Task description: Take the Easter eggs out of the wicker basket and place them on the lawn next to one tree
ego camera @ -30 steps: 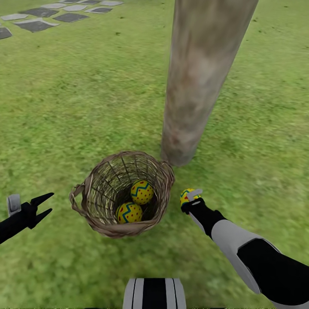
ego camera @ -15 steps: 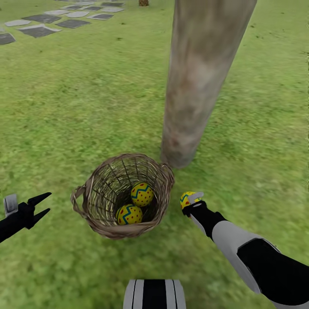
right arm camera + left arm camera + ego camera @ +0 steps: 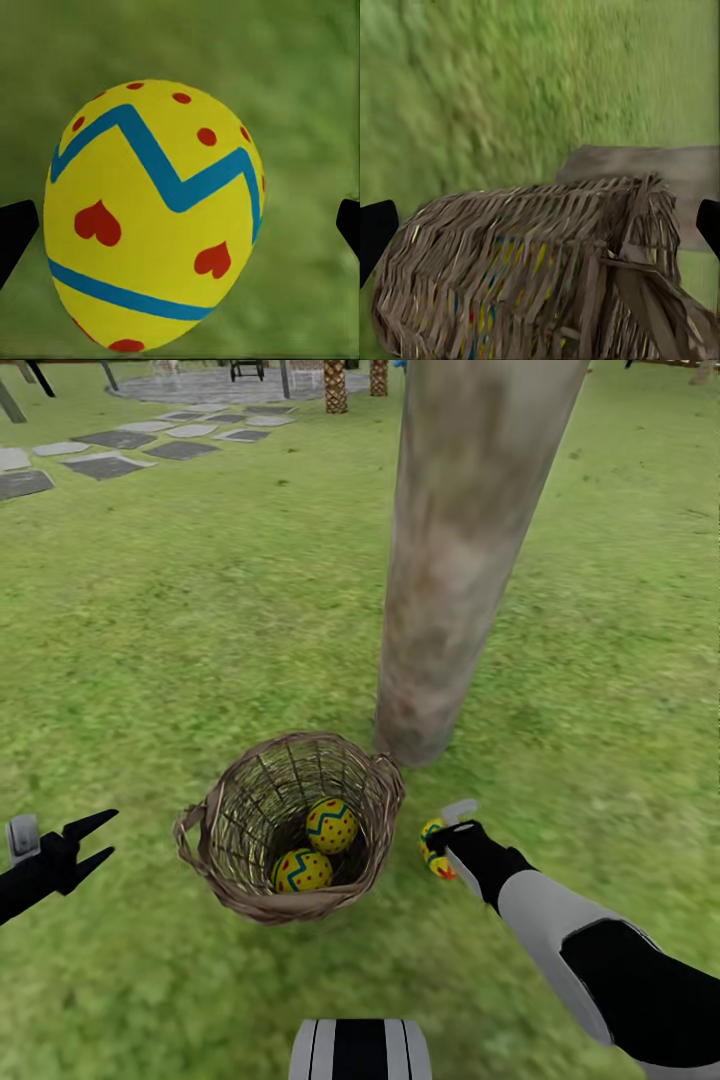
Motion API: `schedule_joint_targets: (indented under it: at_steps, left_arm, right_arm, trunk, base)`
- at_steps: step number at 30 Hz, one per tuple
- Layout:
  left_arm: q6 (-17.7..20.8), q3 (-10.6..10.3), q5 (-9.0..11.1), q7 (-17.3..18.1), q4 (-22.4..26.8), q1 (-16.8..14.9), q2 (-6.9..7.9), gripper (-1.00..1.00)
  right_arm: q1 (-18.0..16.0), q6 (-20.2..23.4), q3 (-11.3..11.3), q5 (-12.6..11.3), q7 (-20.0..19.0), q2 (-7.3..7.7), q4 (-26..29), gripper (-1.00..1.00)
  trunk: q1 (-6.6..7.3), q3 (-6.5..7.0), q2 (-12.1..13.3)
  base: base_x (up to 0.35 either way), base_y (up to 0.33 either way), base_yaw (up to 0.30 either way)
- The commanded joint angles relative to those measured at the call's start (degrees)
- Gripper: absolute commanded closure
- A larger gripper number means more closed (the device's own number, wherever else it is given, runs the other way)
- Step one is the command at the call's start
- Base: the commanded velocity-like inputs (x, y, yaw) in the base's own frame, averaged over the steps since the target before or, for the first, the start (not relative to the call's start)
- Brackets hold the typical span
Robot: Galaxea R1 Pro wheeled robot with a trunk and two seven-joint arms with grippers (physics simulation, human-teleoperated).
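Green lawn point(image 3: 180, 610) now carries one egg point(image 3: 433, 846) released beside the tree point(image 3: 450, 580) by the right claw point(image 3: 447, 837), fingers spread, while two eggs point(image 3: 331, 826) wait in the wicker basket point(image 3: 230, 880).

A wicker basket point(image 3: 290, 830) sits on the lawn point(image 3: 180, 610) at the foot of a tree point(image 3: 450, 560), its rim just beside the trunk. Two Easter eggs point(image 3: 331, 826) lie inside it, one behind the other. A third egg point(image 3: 432, 849) is right of the basket, at the right claw point(image 3: 442, 844). The left claw point(image 3: 90, 842) is left of the basket. Stepping stones point(image 3: 120, 440) lie far behind, left.
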State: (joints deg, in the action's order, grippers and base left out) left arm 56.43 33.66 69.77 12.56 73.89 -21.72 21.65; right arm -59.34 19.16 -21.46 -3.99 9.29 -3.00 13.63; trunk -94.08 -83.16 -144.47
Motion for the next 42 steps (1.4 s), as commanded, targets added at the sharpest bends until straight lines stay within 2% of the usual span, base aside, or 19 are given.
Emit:
schedule_joint_targets:
  at_steps: [1,3,7,9,14,19,22,26,28,29,31,32,33,34,36,38,39,41,42]
  left_arm:
    - [0.26,0.22,-0.30,0.46,-0.36,0.23,-0.04,-1.00]
    - [0.29,0.21,-0.34,0.42,-0.49,0.30,-0.05,-1.00]
    - [0.35,0.00,-0.50,0.39,-1.80,0.32,0.61,-1.00]
    - [0.42,-0.14,-0.51,0.37,-2.45,0.32,1.25,-1.00]
    - [0.55,-0.20,-0.51,0.36,-3.63,0.29,1.72,-1.00]
    - [0.63,-0.26,-0.58,0.28,-3.67,0.30,1.81,-1.00]
    - [0.62,-0.26,-0.59,0.27,-3.66,0.28,1.82,-1.00]
    - [0.69,-0.26,-0.60,0.27,-3.66,0.28,1.79,-1.00]
    - [0.68,-0.26,-0.60,0.27,-3.66,0.28,1.78,-1.00]
    - [0.69,-0.26,-0.60,0.27,-3.66,0.28,1.80,-1.00]
    - [0.66,-0.26,-0.57,0.27,-3.66,0.28,1.80,-1.00]
    - [0.64,-0.26,-0.54,0.30,-3.66,0.28,1.81,-1.00]
    - [0.63,-0.26,-0.53,0.32,-3.66,0.27,1.81,-1.00]
    - [0.62,-0.26,-0.52,0.34,-3.66,0.29,1.82,-1.00]
    - [0.62,-0.26,-0.51,0.35,-3.66,0.29,1.82,-1.00]
    - [0.61,-0.28,-0.51,0.36,-3.66,0.28,1.76,-1.00]
    - [0.61,-0.30,-0.51,0.36,-3.66,0.28,1.75,-1.00]
    - [0.61,-0.28,-0.51,0.36,-3.66,0.27,1.74,-1.00]
    - [0.61,-0.29,-0.51,0.36,-3.66,0.27,1.73,-1.00]
  right_arm:
    - [-0.13,0.67,-0.12,-0.76,-0.01,0.35,-0.25,-1.00]
    - [-0.34,0.94,-0.53,-0.42,-0.65,0.63,-0.87,-1.00]
    - [-0.59,-0.36,-1.52,0.51,0.65,-0.63,-1.49,-1.00]
    - [-0.60,-0.51,-1.51,0.55,1.30,-0.59,-1.30,-1.00]
    - [-0.59,-0.48,-1.44,0.64,2.90,-0.17,-0.99,-1.00]
    - [-0.60,-0.40,-0.99,0.54,4.51,1.28,-0.91,-1.00]
    - [-0.59,0.43,0.19,0.52,5.03,1.70,-0.86,-1.00]
    - [-0.60,4.00,2.42,0.63,4.70,2.67,-0.23,-1.00]
    - [-0.60,4.75,4.82,0.65,3.27,4.70,0.12,-1.00]
    - [-0.60,4.86,6.06,0.65,1.50,5.69,0.48,-1.00]
    - [-0.58,5.61,9.32,0.65,-4.68,8.33,2.01,-1.00]
    - [-0.59,7.23,11.78,0.68,-10.88,10.56,3.44,-1.00]
    - [-0.59,8.74,13.15,0.70,-15.43,12.03,4.39,-1.00]
    - [-0.60,10.94,14.67,0.72,-22.72,14.10,5.89,-1.00]
    - [-0.60,13.01,15.83,0.68,-35.52,17.33,7.76,-1.00]
    - [-0.58,13.87,16.36,0.66,-46.58,20.02,8.45,-1.00]
    - [-0.59,14.11,16.71,0.62,-51.70,21.16,8.64,-1.00]
    - [-0.60,14.86,17.52,0.58,-58.86,22.48,8.79,-1.00]
    - [-0.60,16.24,18.29,0.60,-64.41,23.44,8.89,-1.00]
  trunk:
    - [0.01,-0.03,-0.01]
    - [0.04,0.19,0.00]
    - [0.14,1.07,0.05]
    - [0.19,1.52,0.08]
    - [0.32,2.62,0.15]
    - [0.45,3.73,0.21]
    - [0.53,4.40,0.25]
    - [0.63,5.28,0.31]
    - [0.68,5.73,0.33]
    - [0.71,5.95,0.35]
    - [0.76,6.39,0.37]
    - [0.78,6.61,0.39]
    - [0.81,6.83,0.40]
    - [0.83,7.06,0.41]
    - [0.89,7.50,0.44]
    - [0.94,7.94,0.47]
    - [0.96,8.16,0.48]
    - [1.02,8.61,0.51]
    - [1.04,8.83,0.52]
  base:
    - [0.000,0.000,0.000]
    - [0.000,0.000,0.000]
    - [0.000,0.000,0.000]
    - [0.000,0.000,0.000]
    - [-0.129,0.000,0.000]
    - [-0.324,0.000,0.000]
    - [-0.340,0.000,0.000]
    - [-0.342,0.000,0.000]
    - [-0.287,0.000,0.000]
    - [-0.150,0.000,0.000]
    - [-0.079,0.000,0.000]
    - [-0.032,0.000,0.000]
    - [-0.020,0.000,0.000]
    - [-0.010,0.000,0.000]
    - [-0.005,0.000,0.000]
    - [-0.002,0.000,0.000]
    - [0.000,0.000,0.000]
    - [0.000,0.000,0.000]
    - [0.000,0.000,0.000]
